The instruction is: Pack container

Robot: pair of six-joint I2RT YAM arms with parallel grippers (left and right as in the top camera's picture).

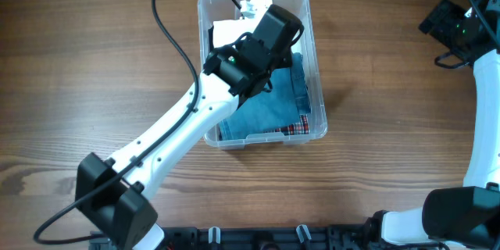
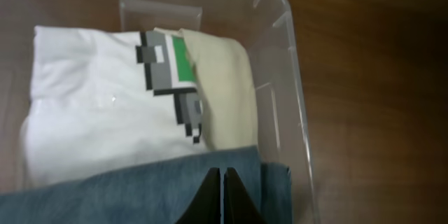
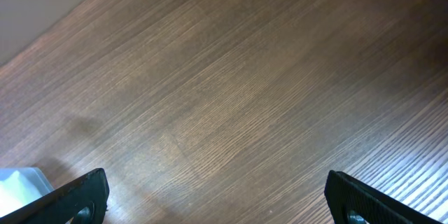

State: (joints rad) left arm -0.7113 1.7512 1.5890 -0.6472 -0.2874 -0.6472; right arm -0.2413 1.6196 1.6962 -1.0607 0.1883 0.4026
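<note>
A clear container (image 1: pixel 316 55) sits at upper centre of the overhead view on a wooden table (image 1: pixel 94 62). It holds folded blue denim (image 1: pixel 269 105), a white pixel-print shirt (image 2: pixel 91 112) and cream cloth (image 2: pixel 227 91). The left tool (image 2: pixel 221 173), fingers clenched together, hangs over the denim. The right tool (image 3: pixel 217 203), spread wide, hovers above the table at upper right.

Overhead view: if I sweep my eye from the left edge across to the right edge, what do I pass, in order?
The left arm's black base → the container → the right arm.
</note>
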